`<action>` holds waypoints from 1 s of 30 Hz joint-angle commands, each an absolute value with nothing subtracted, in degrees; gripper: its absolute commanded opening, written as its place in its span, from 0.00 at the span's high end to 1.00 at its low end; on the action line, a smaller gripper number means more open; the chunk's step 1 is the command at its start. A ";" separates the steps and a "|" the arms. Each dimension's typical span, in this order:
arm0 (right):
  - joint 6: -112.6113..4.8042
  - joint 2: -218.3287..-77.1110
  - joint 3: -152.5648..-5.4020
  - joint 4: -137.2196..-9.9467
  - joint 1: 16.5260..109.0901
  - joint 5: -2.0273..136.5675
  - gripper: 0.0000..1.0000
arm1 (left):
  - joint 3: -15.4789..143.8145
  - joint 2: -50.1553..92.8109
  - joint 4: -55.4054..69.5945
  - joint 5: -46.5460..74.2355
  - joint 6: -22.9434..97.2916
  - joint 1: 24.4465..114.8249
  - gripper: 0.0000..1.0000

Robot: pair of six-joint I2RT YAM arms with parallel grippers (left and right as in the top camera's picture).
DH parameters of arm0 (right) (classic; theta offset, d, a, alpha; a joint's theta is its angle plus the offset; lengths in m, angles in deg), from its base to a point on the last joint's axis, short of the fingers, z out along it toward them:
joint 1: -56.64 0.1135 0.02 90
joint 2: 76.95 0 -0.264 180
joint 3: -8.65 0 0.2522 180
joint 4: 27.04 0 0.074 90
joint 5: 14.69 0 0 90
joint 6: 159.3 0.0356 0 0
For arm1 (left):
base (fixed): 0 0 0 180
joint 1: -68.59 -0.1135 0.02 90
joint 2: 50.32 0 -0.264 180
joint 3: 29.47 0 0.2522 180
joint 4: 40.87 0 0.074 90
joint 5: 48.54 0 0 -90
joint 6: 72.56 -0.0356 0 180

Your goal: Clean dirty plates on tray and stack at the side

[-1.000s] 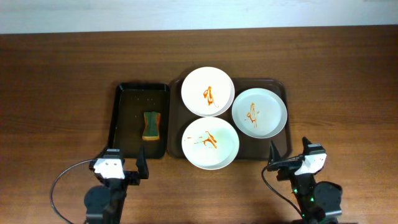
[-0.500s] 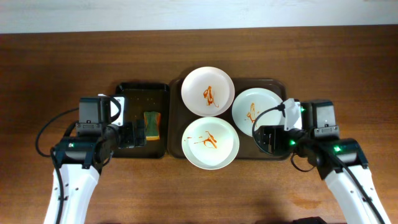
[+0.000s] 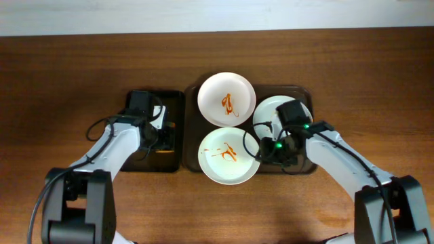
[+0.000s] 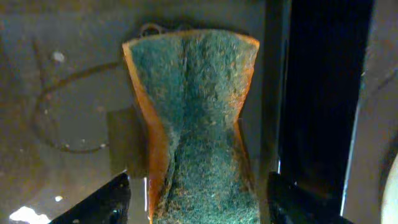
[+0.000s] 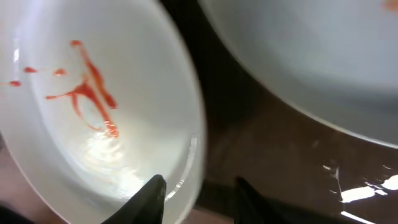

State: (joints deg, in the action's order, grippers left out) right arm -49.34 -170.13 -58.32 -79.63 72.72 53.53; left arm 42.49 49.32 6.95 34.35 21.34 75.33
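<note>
While the left hand [image 4: 198, 196] is hanging over the black tray [image 3: 135, 159], just left of the tray [image 3: 192, 129], its fingers [image 4: 99, 202] are standing wide on either side of the sponge [image 4: 196, 106], apparently not touching it. Right hand [image 5: 199, 185] is sitting at a narrow gap, gripping nothing and straddling the right rim of the front plate [image 3: 224, 163]. All three plates are lying on the tray. Front plate and back plate [image 3: 234, 85] are showing orange sauce [image 3: 228, 104]. Right plate [image 3: 268, 114] is partly hidden under the right arm [image 3: 339, 152].
</note>
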 commanded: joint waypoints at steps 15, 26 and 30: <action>-42.80 -170.24 -59.02 -79.56 75.02 58.39 0.64 | 42.73 51.13 1.55 40.69 21.10 79.57 0.58; -42.82 -170.24 -59.02 -80.39 75.02 58.41 0.64 | 42.75 56.03 -0.26 42.59 21.25 80.05 1.00; -42.84 -170.24 -59.02 -80.41 75.02 58.43 0.63 | 48.80 53.21 6.41 42.78 21.25 79.77 1.00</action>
State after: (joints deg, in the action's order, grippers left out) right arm -42.95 -170.13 -58.32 -80.30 74.38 57.49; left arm 44.56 53.88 3.19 41.84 21.51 79.88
